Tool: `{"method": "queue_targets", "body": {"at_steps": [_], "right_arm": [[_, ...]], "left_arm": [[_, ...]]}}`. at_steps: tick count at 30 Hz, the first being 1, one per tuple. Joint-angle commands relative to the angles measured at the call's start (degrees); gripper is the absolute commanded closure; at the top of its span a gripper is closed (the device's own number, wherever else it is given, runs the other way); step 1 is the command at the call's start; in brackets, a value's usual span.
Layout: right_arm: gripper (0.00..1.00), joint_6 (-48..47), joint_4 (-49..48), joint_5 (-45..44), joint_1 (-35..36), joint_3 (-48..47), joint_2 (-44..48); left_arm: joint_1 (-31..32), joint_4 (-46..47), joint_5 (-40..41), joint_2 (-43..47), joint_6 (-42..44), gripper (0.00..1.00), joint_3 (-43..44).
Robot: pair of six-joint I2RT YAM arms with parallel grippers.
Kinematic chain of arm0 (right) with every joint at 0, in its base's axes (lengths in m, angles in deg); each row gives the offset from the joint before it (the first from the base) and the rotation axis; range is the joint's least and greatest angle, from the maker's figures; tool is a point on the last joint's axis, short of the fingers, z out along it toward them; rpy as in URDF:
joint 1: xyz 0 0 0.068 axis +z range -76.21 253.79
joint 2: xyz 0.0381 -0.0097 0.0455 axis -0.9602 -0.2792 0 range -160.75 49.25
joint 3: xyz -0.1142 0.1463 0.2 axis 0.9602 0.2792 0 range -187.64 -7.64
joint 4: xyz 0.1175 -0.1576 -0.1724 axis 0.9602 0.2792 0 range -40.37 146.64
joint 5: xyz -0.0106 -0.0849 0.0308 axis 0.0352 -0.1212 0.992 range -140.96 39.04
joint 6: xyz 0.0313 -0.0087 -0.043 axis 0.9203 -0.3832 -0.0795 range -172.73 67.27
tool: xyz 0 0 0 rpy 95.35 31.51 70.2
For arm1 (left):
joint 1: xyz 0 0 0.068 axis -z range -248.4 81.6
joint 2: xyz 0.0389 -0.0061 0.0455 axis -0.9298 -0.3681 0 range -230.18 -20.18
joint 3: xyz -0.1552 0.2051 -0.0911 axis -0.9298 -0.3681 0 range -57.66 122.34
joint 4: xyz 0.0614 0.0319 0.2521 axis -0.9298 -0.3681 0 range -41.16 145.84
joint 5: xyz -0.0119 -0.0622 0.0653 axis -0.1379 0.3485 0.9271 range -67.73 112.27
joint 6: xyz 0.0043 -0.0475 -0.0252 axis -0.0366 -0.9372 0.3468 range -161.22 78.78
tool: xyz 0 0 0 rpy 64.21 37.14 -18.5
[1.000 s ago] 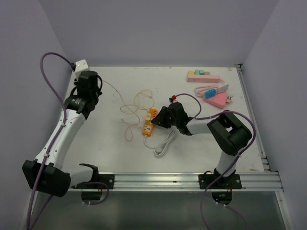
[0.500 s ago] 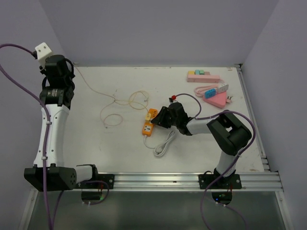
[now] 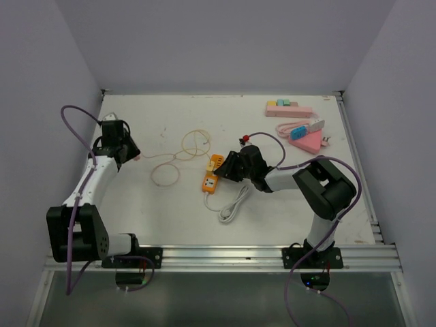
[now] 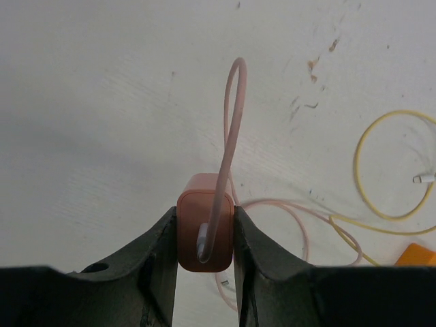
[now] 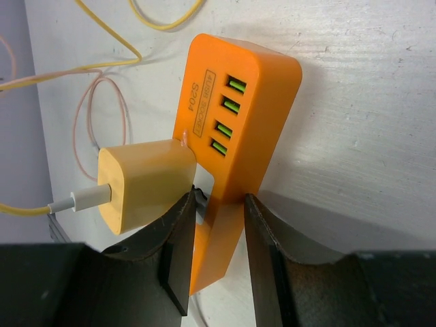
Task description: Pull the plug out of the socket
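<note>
My left gripper clamps the pink plug, well apart from the orange socket that my right gripper pinches.

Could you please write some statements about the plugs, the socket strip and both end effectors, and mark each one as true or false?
1. The left end effector grips a pink plug between its fingers. True.
2. The yellow charger lies loose on the table, away from the orange socket strip. False: it sits plugged into the strip.
3. The right end effector clamps the orange socket strip. True.
4. The cable that comes out of the pink plug is black. False: it is pink.
</note>
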Motion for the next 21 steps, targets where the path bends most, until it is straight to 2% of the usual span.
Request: {"method": "queue_targets", "body": {"at_steps": [1,11,14,15,21], "right_arm": [[0.63,-4.7,9.4,-2.0,0.0,2.5,-3.9],[0.62,-6.2,7.9,0.4,0.4,2.3,-4.1],[0.62,-6.6,7.6,0.9,0.5,2.3,-3.8],[0.62,-6.7,7.6,0.8,0.6,2.3,-3.6],[0.62,-7.0,7.7,0.8,0.7,2.5,-3.2]], "left_arm": [[-0.1,8.5,-7.9,-2.4,-4.0,0.85,-3.2],[-0.1,19.6,-14.2,-8.1,-8.3,0.8,-11.9],[-0.1,19.6,-12.8,-7.5,-8.6,0.59,-12.9],[-0.1,18.9,-12.4,-6.5,-8.6,0.45,-13.0],[-0.1,12.8,-7.1,0.3,-8.0,0.07,-13.1]]}}
